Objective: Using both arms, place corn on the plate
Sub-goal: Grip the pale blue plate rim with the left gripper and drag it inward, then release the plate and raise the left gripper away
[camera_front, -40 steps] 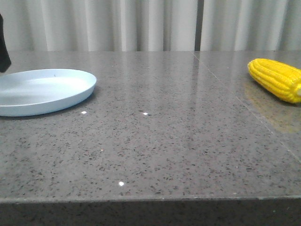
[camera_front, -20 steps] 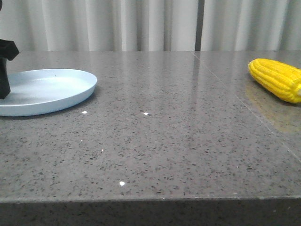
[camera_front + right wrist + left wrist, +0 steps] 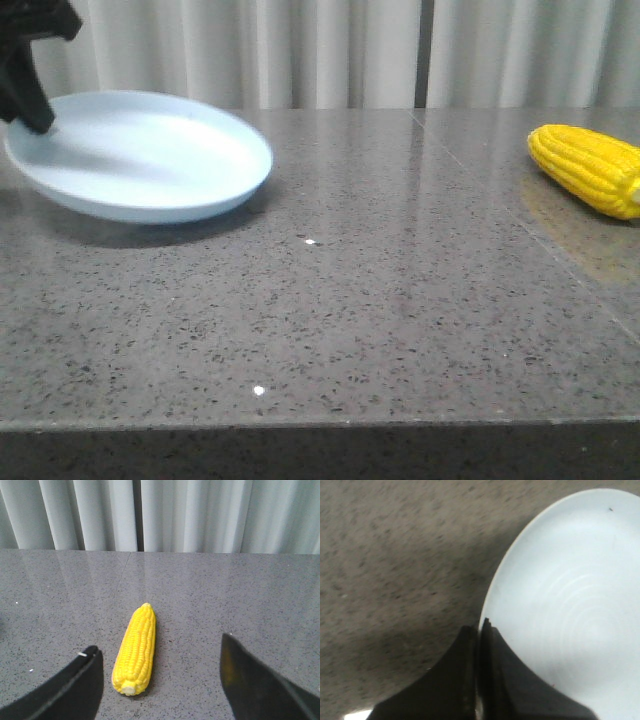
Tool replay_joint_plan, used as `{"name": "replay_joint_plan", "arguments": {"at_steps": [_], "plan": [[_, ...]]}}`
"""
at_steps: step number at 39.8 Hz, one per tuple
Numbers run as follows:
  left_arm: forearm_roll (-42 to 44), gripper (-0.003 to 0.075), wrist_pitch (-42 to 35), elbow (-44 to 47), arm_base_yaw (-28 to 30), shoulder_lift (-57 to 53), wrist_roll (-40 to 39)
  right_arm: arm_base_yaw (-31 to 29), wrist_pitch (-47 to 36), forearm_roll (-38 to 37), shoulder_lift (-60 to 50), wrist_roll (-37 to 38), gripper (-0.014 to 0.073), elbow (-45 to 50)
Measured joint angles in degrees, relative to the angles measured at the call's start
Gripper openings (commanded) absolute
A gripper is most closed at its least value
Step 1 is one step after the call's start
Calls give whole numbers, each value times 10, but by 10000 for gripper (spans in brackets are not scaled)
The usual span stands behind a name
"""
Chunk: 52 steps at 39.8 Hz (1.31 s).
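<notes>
The pale blue plate [image 3: 150, 150] hangs tilted above the left of the table, its left rim pinched in my left gripper [image 3: 30, 100]. In the left wrist view the black jaws [image 3: 479, 627] are closed on the plate [image 3: 570, 590] at its edge. The yellow corn [image 3: 590, 168] lies on the table at the far right, partly cut off by the frame. In the right wrist view the corn [image 3: 136, 647] lies stub end towards the camera. My right gripper [image 3: 159, 645] is open around it, apart from it, and does not show in the front view.
The grey speckled stone table [image 3: 350, 300] has a seam [image 3: 520, 215] running diagonally on its right side, near the corn. White curtains [image 3: 330, 50] hang behind the table. The plate casts a shadow [image 3: 130, 232] on the table below it.
My left gripper has closed on the plate's left rim and lifted it; the plate has risen, tilted and shifted right. The corn has not moved.
</notes>
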Motion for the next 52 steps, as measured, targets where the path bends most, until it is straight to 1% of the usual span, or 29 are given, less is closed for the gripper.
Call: {"name": "replay_joint_plan", "arguments": {"at_steps": [9, 16, 18, 20, 22, 25, 27, 29, 30, 33, 34, 40, 45, 49, 52], "plan": [[-61, -20, 17, -30, -55, 24, 2, 0, 0, 0, 0, 0, 519, 0], [-102, -9, 17, -30, -68, 76, 2, 0, 0, 0, 0, 0, 519, 0], [-109, 22, 16, -30, -69, 87, 2, 0, 0, 0, 0, 0, 519, 0], [-112, 75, 16, -30, -69, 96, 2, 0, 0, 0, 0, 0, 519, 0], [-115, 145, 16, -30, -69, 102, 2, 0, 0, 0, 0, 0, 519, 0], [-117, 274, 16, -31, -69, 104, 2, 0, 0, 0, 0, 0, 519, 0], [-119, 343, 16, -31, -69, 104, 4, 0, 0, 0, 0, 0, 519, 0], [-117, 377, 15, -31, -69, 101, 7, 0, 0, 0, 0, 0, 519, 0], [-116, 378, 14, -31, -69, 98, 8, 0, 0, 0, 0, 0, 519, 0], [-99, 348, 12, -31, -65, 79, 10, 0, 0, 0, 0, 0, 519, 0], [-92, 324, 12, -31, -62, 71, 10, 0, 0, 0, 0, 0, 519, 0], [-18, 142, 25, -31, -43, 3, -5, 0, 0, 0, 0, 0, 519, 0], [51, -22, 37, -4, -30, -61, -14, 0, 0, 0, 0, 0, 519, 0], [73, -20, 36, 37, -17, -113, -15, 0, 0, 0, 0, 0, 519, 0], [80, -20, 14, 83, -9, -161, -16, 0, 0, 0, 0, 0, 519, 0]]}}
